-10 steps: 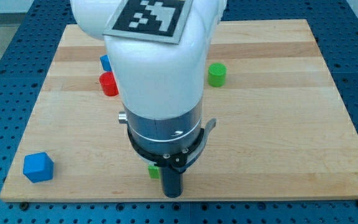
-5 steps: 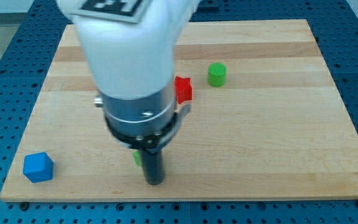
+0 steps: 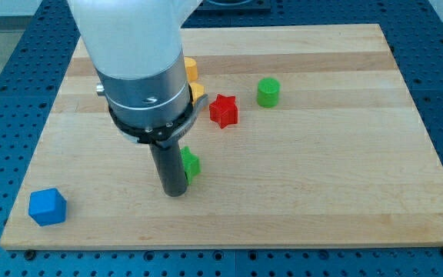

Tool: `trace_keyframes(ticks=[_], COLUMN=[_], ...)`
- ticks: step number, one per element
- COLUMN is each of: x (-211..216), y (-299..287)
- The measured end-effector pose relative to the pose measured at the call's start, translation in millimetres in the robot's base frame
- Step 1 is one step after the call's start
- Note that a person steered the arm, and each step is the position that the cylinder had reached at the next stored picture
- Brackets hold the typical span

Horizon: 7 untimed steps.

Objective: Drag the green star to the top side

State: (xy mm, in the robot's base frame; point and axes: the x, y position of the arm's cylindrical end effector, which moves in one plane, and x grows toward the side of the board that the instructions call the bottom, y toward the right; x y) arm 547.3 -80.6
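Observation:
The green star (image 3: pixel 191 164) lies on the wooden board (image 3: pixel 321 169), left of the middle, partly hidden behind the rod. My tip (image 3: pixel 175 191) rests on the board, touching the star at its lower left side. The arm's white and grey body fills the upper left of the view and hides what lies under it.
A red star (image 3: pixel 224 111) lies above and right of the green star. A green cylinder (image 3: pixel 268 92) sits further right. Yellow blocks (image 3: pixel 194 80), partly hidden by the arm, lie near the top. A blue cube (image 3: pixel 48 206) sits at the board's bottom left corner.
The arm has moved left and up the view. The green star has gone with it, from near the bottom edge to higher on the board. The red star and yellow blocks have come into sight.

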Motion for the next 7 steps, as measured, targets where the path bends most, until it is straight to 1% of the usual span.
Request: trace_keyframes(ticks=[3,4,5,7], x=[-9.6,-21.3,-23.1,-23.1], y=[29.0,32.5,30.9,6.4])
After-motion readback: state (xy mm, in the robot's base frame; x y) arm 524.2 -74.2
